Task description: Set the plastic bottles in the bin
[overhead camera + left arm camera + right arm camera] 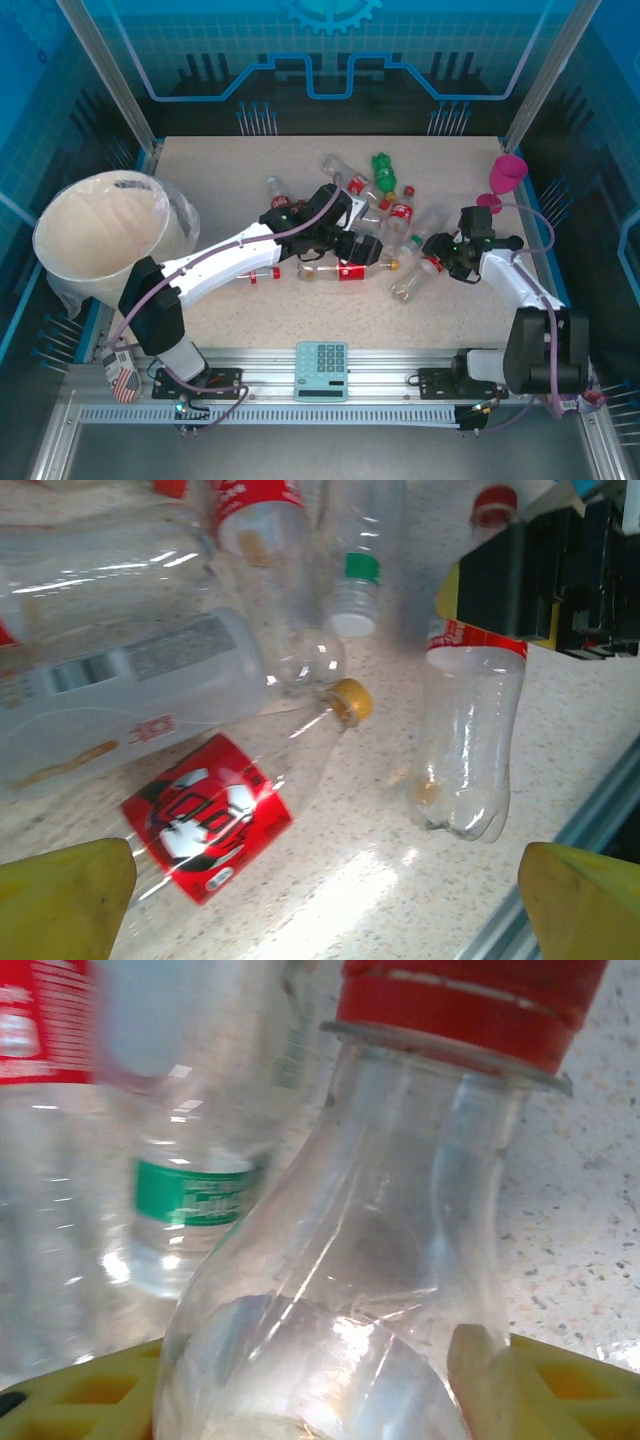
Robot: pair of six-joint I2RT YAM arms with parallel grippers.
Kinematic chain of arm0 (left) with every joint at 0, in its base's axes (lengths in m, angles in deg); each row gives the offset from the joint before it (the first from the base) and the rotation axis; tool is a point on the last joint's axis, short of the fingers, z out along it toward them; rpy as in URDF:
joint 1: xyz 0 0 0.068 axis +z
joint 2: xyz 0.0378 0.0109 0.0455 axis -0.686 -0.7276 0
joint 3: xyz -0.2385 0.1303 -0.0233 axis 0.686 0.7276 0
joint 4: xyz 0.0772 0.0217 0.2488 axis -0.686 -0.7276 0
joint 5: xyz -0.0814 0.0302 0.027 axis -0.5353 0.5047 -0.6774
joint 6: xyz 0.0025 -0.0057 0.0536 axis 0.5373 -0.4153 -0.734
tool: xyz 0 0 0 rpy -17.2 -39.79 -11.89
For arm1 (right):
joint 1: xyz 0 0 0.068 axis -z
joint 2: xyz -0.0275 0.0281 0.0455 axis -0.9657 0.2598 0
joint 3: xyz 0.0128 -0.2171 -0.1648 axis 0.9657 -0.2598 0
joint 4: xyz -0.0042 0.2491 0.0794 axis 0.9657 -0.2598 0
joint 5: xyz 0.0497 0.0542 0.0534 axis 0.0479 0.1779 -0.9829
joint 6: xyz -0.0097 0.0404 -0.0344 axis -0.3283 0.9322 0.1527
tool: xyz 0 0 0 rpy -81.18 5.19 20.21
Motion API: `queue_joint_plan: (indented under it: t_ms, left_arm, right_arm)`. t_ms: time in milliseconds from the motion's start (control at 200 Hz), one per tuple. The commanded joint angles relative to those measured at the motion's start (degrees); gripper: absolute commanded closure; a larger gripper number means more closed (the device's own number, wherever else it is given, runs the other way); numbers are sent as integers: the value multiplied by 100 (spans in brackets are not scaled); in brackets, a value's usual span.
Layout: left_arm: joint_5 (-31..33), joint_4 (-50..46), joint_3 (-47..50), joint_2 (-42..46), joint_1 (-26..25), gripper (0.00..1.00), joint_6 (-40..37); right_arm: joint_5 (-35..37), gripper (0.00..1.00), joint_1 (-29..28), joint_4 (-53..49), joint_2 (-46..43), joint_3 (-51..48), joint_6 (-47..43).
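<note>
Right claw [330,1400]: narrow, clamped on a red-capped bottle [400,1220]. Yellow pads [80,1390] sit against both flanks of the clear shoulder, cap pointing back toward the wrist. The view is too close to say how firmly it bites. A green-banded bottle [190,1195] lies just beside the held one, on the claw's left.

Left claw [320,905]: wide, holding nothing, fingers [60,890] straddling bare table. A gold-capped bottle [215,815] lies just ahead between them, with more of the pile [385,215] beyond.

Bin [100,230]: well apart from the right claw, far across the table, with the left arm stretched between them.

Risks, as judged:
- The shoulder tapers and looks slick, so a lift may squirt the bottle forward out of the pads.
- The neighbouring bottle may get dragged or set rolling.
- A carry toward the bin crosses the left arm, so they could collide unless one arm yields.
</note>
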Motion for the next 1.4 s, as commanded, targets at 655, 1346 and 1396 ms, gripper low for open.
queue_joint_plan:
  t_ms: [655,1346,1396]
  left_arm:
    - [-1636,585,-711,-1236,-139,21,780]
    - [-936,103,-1082,-1133,-84,54,444]
    - [-847,2,-1137,-1061,-53,54,248]
  right_arm:
    - [-1467,37,-1390,850,-334,955,459]
    - [-735,6,-637,-788,-522,1695,-483]
    - [-695,6,-466,-842,-563,1717,-545]
